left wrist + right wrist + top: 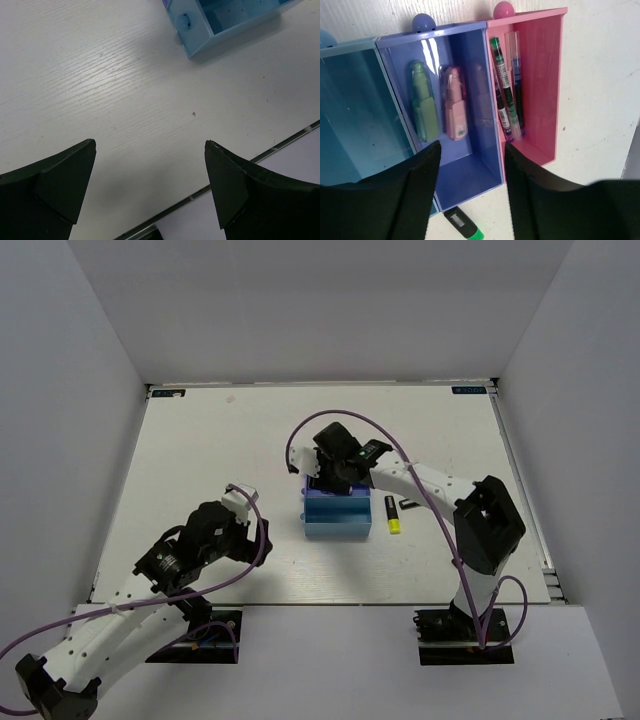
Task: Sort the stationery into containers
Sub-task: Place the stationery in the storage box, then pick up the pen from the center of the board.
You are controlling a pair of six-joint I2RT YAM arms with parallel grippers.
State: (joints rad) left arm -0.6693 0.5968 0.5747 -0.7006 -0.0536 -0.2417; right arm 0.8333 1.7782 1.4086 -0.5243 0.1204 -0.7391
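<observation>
The containers stand joined in a row: a light blue tray [350,110], a dark blue tray [480,165] and a pink tray [542,85]. A mint-green stick [422,107] and a pink stick [454,105] lie in the dark blue tray. Thin pens [505,90] lie in the pink one. My right gripper [472,150] hangs open just above the dark blue tray's near end, nothing between its fingers. A green-capped highlighter [464,225] lies on the table by that end. A yellow-capped highlighter [393,516] lies right of the containers [338,518]. My left gripper [150,145] is open over bare table.
A small dark item [407,506] lies beside the yellow-capped highlighter. The table's near edge [225,172] runs just under my left gripper. White walls close in the table on three sides. The light blue tray's corner [200,30] shows at the top of the left wrist view.
</observation>
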